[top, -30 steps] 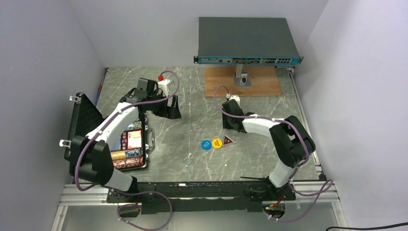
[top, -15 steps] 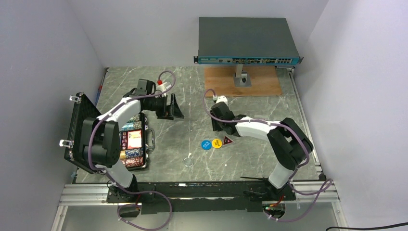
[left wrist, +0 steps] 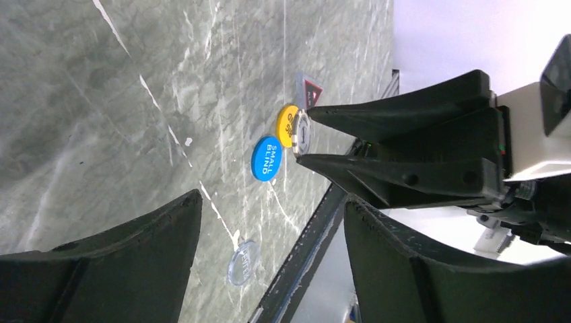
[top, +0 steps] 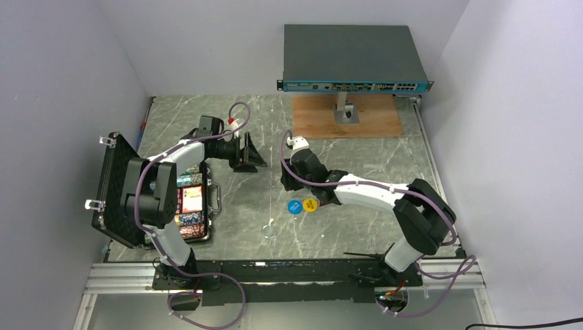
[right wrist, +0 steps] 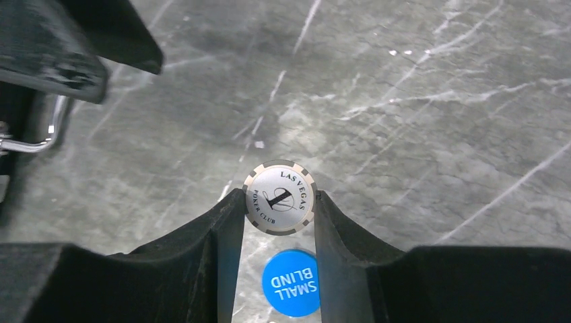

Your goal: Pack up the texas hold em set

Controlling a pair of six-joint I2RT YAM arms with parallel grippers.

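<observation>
The black briefcase (top: 198, 232) lies open at the left, its foam-lined lid (top: 118, 182) raised. Chip rows and the red-yellow card box (top: 192, 199) are inside. My right gripper (right wrist: 279, 202) is shut on a silvery Las Vegas chip (right wrist: 280, 196), held on edge above the table; the chip also shows in the left wrist view (left wrist: 301, 133). My left gripper (left wrist: 273, 202) is open and empty, facing the right gripper (top: 286, 180) across a small gap. The blue disc (top: 294, 206), yellow disc (top: 310, 204) and red triangular token (left wrist: 309, 88) lie on the table under it.
A clear dealer disc (top: 269, 231) lies near the front. The big grey network switch (top: 354, 58) stands on a post over a wooden board (top: 347, 118) at the back. White walls close in both sides. The metal rail (top: 289, 271) runs along the front edge.
My right gripper has moved left and up with the chip, over the discs and toward the left gripper. The left arm has folded in; its gripper stays near the same spot.
</observation>
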